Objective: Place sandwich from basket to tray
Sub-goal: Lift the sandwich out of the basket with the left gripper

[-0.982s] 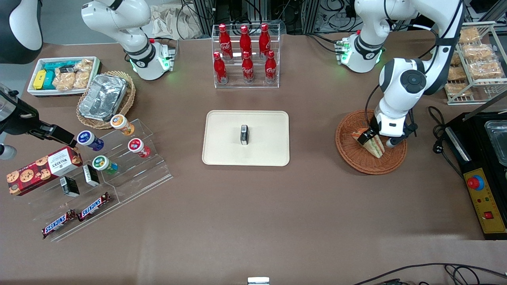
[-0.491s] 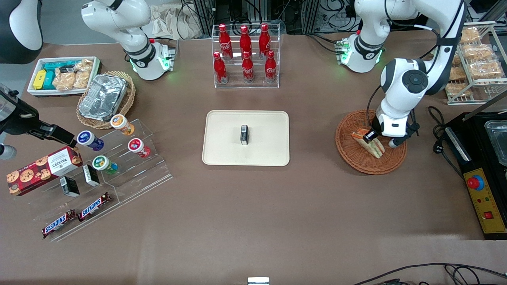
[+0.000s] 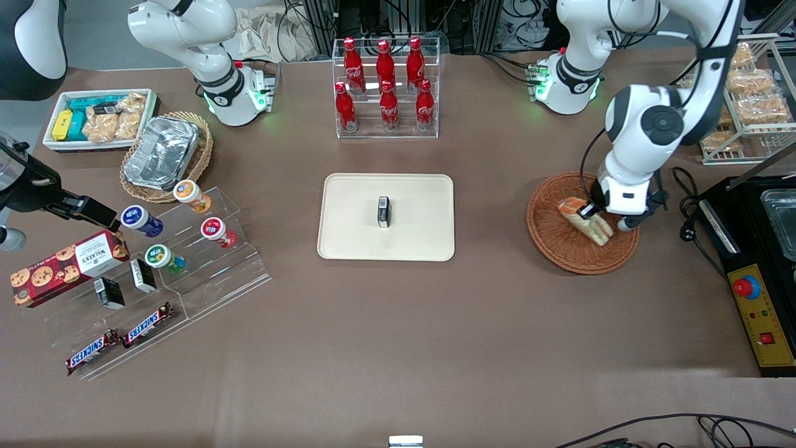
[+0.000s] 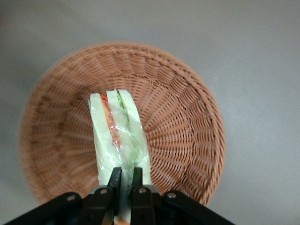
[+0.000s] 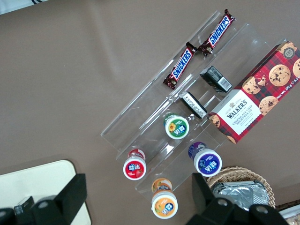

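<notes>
The sandwich (image 3: 587, 221), a plastic-wrapped wedge of pale bread with orange-red and green filling, hangs lifted above the round reddish-brown wicker basket (image 3: 553, 239) at the working arm's end of the table. My left gripper (image 3: 587, 211) is shut on one end of it. In the left wrist view the gripper (image 4: 125, 180) pinches the wrapped sandwich (image 4: 117, 136), and the basket (image 4: 187, 122) lies below it. The cream-beige tray (image 3: 423, 218) lies mid-table, toward the parked arm from the basket, with a small black box (image 3: 384, 211) on it.
A clear rack of red cola bottles (image 3: 385, 87) stands farther from the camera than the tray. A black machine with a yellow control panel (image 3: 755, 298) and a wire rack of bagged snacks (image 3: 746, 93) flank the basket. A clear tiered stand with snacks (image 3: 155, 261) lies toward the parked arm's end.
My gripper has risen with the sandwich, lifting it off the basket floor, and has drifted slightly toward the machine at the table's end.
</notes>
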